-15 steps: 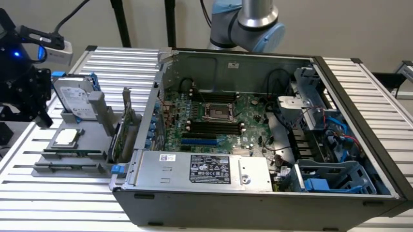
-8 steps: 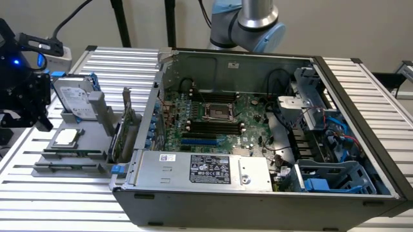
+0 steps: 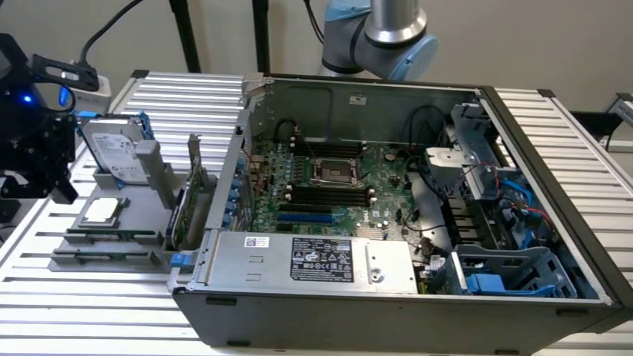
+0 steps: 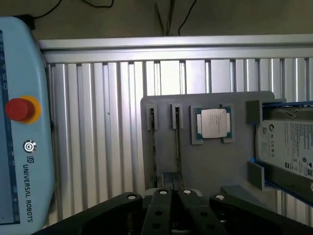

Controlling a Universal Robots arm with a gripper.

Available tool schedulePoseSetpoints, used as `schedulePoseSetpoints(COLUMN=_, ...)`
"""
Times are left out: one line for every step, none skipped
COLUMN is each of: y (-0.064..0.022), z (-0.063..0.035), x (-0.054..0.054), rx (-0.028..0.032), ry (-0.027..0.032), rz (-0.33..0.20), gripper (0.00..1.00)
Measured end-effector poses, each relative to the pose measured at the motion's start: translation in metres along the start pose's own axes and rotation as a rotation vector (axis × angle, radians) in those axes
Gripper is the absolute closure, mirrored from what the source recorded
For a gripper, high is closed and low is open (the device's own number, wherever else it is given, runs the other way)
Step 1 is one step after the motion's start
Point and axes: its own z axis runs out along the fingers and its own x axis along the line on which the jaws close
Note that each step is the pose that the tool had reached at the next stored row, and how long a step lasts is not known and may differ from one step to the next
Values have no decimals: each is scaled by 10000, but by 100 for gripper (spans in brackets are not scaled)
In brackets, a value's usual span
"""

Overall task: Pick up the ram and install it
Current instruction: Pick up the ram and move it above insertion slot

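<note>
While it hangs above the grey tray (image 4: 210,166) | claw (image 4: 173,193) pressed together | ram (image 4: 152,147) slotted in tray

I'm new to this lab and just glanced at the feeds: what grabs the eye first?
The open computer case, green motherboard inside, takes up most of the exterior view. On that view's left a grey holder carries a silver processor and a hard drive; the ram stands edge-on in its slots.
</note>
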Motion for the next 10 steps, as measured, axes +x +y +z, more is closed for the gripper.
schedulePoseSetpoints(y=-2, z=4, x=0, rx=-4, ry=1, rz=-30, gripper=82)
schedulePoseSetpoints(y=-4, z=12, x=0, rx=-8, ry=2, rz=-58, gripper=82)
schedulePoseSetpoints(y=-7, z=24, x=1, rx=-12, ry=3, rz=-89, gripper=70)
schedulePoseSetpoints(y=-10, z=39, x=1, rx=-15, ry=4, rz=-120, gripper=70)
schedulePoseSetpoints(y=-13, z=56, x=2, rx=-20, ry=7, rz=-154, gripper=70)
schedulePoseSetpoints(y=-15, z=74, x=2, rx=-22, ry=8, rz=-192, gripper=64)
schedulePoseSetpoints(y=-18, z=92, x=2, rx=-23, ry=9, rz=-231, gripper=64)
schedulePoseSetpoints(y=-21, z=112, x=3, rx=-24, ry=11, rz=-277, gripper=64)
schedulePoseSetpoints(y=-25, z=129, x=3, rx=-25, ry=13, rz=-322, gripper=64)
schedulePoseSetpoints(y=-29, z=147, x=3, rx=-26, ry=16, rz=-368, gripper=64)
